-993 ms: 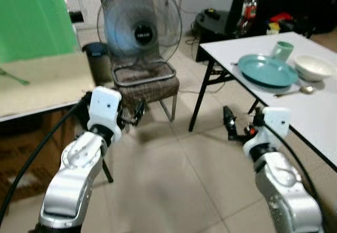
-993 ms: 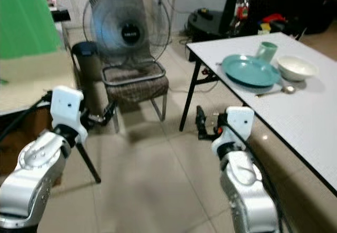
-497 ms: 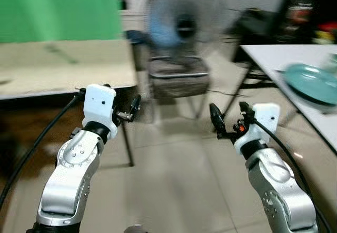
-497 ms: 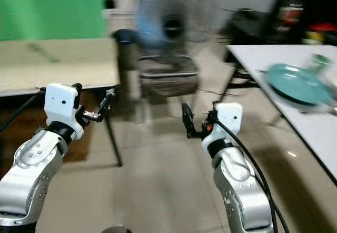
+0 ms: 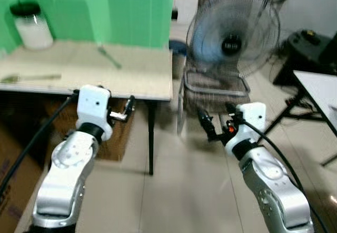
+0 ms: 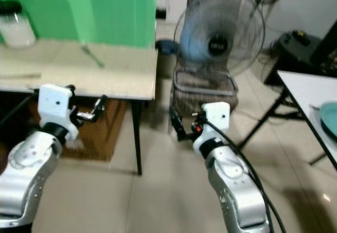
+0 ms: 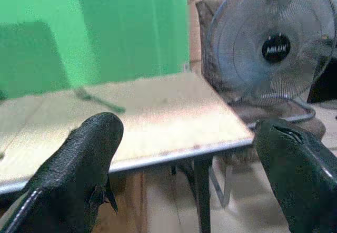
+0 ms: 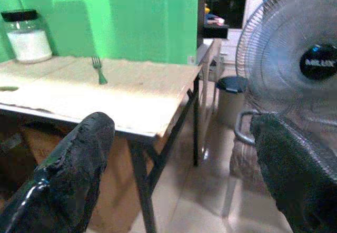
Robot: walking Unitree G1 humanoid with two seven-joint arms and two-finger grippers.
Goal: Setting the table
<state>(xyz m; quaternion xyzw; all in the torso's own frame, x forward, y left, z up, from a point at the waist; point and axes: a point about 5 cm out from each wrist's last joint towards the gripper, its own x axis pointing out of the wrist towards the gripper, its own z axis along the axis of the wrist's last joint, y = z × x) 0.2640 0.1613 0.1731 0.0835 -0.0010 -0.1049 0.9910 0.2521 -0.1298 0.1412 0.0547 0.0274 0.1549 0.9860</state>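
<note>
A beige table [image 5: 137,83] stands ahead on my left. On it lie a green fork [image 5: 108,57], a long greenish utensil [image 5: 29,77] near the front edge, and a white-filled jar [image 5: 31,26] with a black lid at the back. My left gripper [image 5: 129,105] is raised in front of the table's front edge, open and empty, as the left wrist view shows with the left gripper [image 7: 185,127] facing the fork [image 7: 97,99]. My right gripper [image 5: 206,126] is raised over the floor in front of the fan, open and empty. In the right wrist view the fork [image 8: 98,68] and jar [image 8: 26,35] are well beyond the fingers.
A standing fan [image 5: 231,38] rests on a chair [image 5: 213,85] straight ahead. A small bin [image 8: 231,98] sits behind the beige table. A white table [image 6: 305,93] with a teal plate [image 6: 329,118] at its edge is at far right. Cardboard boxes [image 5: 16,159] sit under the beige table.
The camera has swung left: the beige table with fork and jar has come into view, and the white table with plate and bowl slid off to the right. Both arms keep their raised pose.
</note>
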